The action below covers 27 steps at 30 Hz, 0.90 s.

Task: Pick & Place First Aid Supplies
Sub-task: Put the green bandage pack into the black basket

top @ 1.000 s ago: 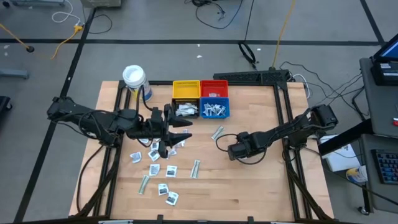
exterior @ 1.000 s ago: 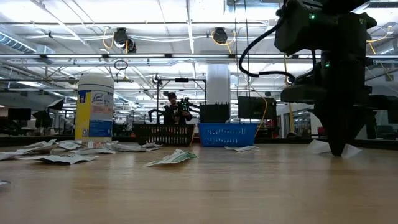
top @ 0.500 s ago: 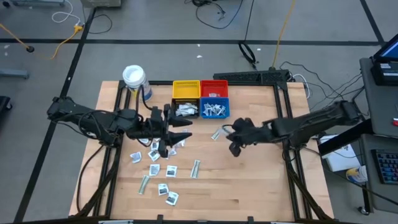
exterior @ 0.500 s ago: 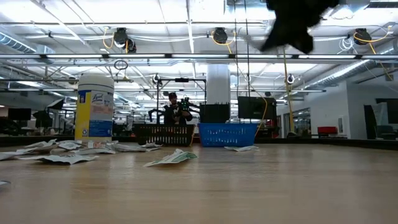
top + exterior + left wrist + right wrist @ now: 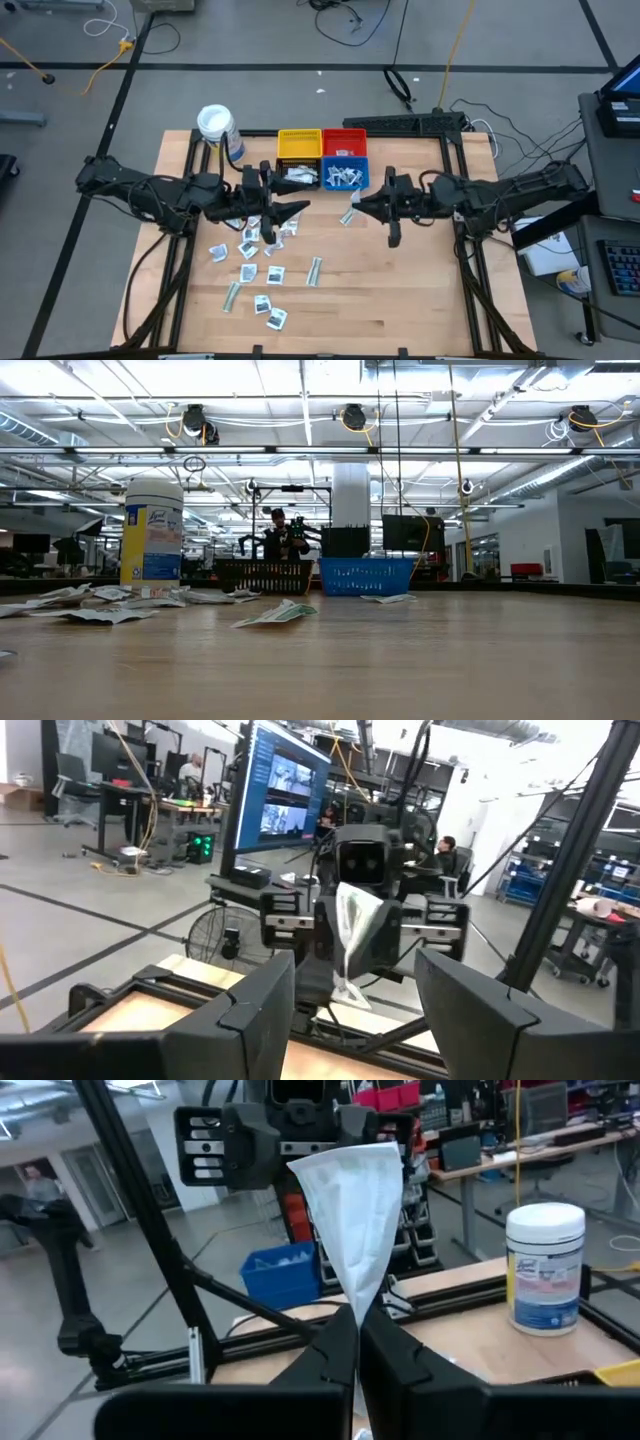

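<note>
Right wrist view: I see the right hand (image 5: 355,1342) pinching one white packet (image 5: 352,1210) upright, lifted off the bench (image 5: 420,290) for transfer; left hand (image 5: 285,212) waits spread above the scattered packets (image 5: 250,262).

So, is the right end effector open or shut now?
Shut: the right end effector pinches a white packet, which stands up between its closed fingers.

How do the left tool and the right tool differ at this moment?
The left tool stands open with nothing between its fingers, while the right tool is shut on a white packet. The left tool hangs over the loose packets on the table; the right tool hangs beside the blue bin, near a single strip packet. Both are lifted above the wood and point toward each other.
</note>
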Each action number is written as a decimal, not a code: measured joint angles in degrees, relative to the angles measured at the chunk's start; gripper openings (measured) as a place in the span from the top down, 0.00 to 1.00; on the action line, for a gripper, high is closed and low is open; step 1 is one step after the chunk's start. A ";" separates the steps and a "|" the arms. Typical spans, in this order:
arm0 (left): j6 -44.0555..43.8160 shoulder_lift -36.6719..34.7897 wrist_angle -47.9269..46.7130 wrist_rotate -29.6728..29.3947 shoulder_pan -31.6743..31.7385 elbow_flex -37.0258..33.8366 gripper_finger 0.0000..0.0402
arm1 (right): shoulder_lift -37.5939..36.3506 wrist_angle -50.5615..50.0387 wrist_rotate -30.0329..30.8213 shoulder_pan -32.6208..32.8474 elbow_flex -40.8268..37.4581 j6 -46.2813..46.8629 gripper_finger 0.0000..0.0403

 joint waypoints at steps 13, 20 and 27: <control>3.43 2.53 -10.75 3.86 3.18 10.02 0.47 | 12.56 -6.15 -3.93 -4.19 17.62 -2.79 1.00; 4.82 6.06 -15.18 6.57 4.42 15.95 0.47 | 16.66 -6.22 -6.17 -5.40 23.57 -3.76 1.00; 5.63 8.73 -13.71 5.65 4.54 18.17 0.48 | 17.60 -6.26 -6.78 -5.40 24.36 -4.08 1.00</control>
